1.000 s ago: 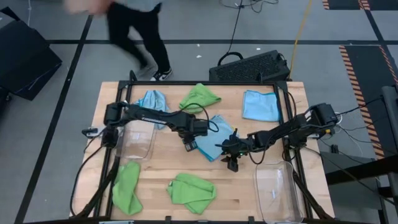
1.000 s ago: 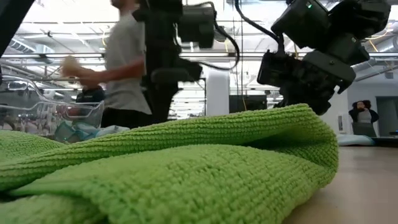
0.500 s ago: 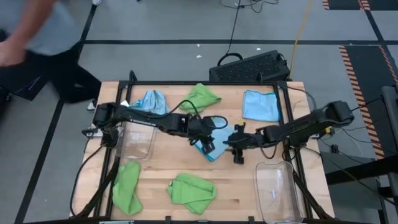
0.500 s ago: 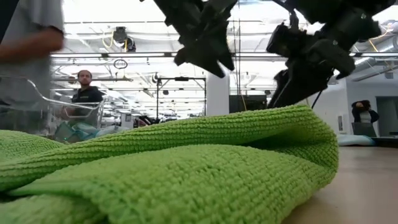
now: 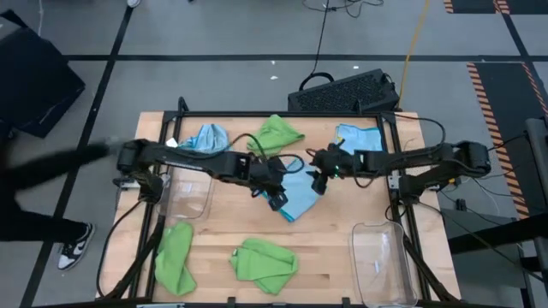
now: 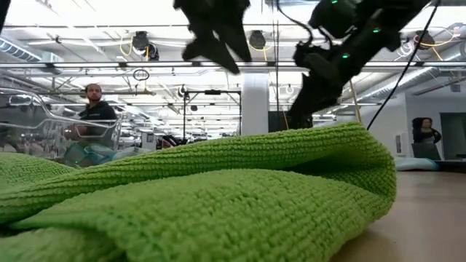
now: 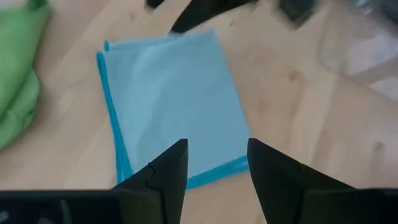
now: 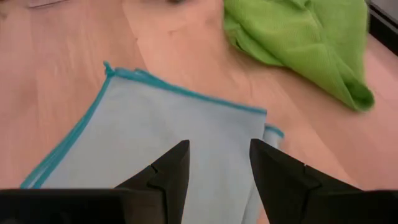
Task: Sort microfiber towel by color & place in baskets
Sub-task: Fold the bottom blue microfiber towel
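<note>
tabletop (image 5: 342, 214): wooden, framed by a dark rail; six towels lie spread across it, none yet in a bin.
clear bins: the left bin (image 5: 190, 192) sits near the left edge and the right bin (image 5: 381, 265) at the near right corner; both look empty.
step in hand: both arms have lifted up off the middle blue towel (image 5: 295, 192), folded flat at the centre; the pick seems about to begin.
left gripper (image 5: 276, 198): poised over that towel's near side, jaws spread, holding nothing.
right gripper (image 5: 318, 181): above the same towel's far right edge, jaws spread, empty.
next move: probably one gripper drops onto a towel edge and pinches, while the other backs off so they do not meet.
other towels: a crumpled blue towel (image 5: 210, 137) and a flat blue towel (image 5: 358, 144) lie at the far side, with a green towel (image 5: 276, 133) between them; two more green ones (image 5: 264, 261) (image 5: 175, 255) lie at the near side.
open room: bare wood between the middle towel and the right bin gives a free path.
</note>
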You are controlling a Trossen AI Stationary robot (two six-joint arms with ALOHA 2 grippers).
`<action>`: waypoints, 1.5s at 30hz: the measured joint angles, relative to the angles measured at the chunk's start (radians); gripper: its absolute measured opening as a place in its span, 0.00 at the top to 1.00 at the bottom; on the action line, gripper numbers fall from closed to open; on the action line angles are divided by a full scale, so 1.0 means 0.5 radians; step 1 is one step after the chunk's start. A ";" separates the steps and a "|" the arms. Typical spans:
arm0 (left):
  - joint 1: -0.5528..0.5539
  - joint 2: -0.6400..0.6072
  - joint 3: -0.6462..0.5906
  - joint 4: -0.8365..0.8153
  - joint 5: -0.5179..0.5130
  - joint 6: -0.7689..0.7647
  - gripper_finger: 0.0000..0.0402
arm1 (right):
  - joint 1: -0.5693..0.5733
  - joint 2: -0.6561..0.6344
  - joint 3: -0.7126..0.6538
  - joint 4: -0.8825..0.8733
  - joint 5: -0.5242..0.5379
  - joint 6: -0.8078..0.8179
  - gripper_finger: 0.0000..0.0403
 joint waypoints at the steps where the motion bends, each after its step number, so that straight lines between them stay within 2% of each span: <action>1: -0.008 -0.054 0.000 -0.006 -0.004 -0.006 0.58 | -0.036 0.039 0.037 -0.011 -0.050 -0.040 0.60; 6: -0.052 -0.317 0.002 0.045 -0.126 -0.037 0.58 | -0.205 0.340 0.278 -0.021 -0.256 -0.224 0.60; 11: -0.170 -0.486 0.001 0.060 -0.327 -0.039 0.58 | -0.319 0.636 0.462 -0.079 -0.259 -0.351 0.60; 18: -0.350 -0.496 0.000 0.034 -0.472 -0.128 0.58 | -0.440 0.872 0.511 -0.130 -0.410 -0.480 0.60; 25: -0.456 -0.459 0.000 0.013 -0.563 -0.245 0.58 | -0.487 0.964 0.511 -0.070 -0.466 -0.589 0.61; 29: -0.484 -0.459 0.000 0.021 -0.639 -0.259 0.58 | -0.477 0.954 0.509 0.025 -0.466 -0.677 0.68; 38: -0.484 -0.459 0.001 0.018 -0.671 -0.285 0.58 | -0.465 0.949 0.509 0.052 -0.571 -0.634 0.97; 45: -0.492 -0.459 0.000 0.014 -0.671 -0.292 0.58 | -0.410 0.897 0.508 -0.094 -0.569 -0.633 0.99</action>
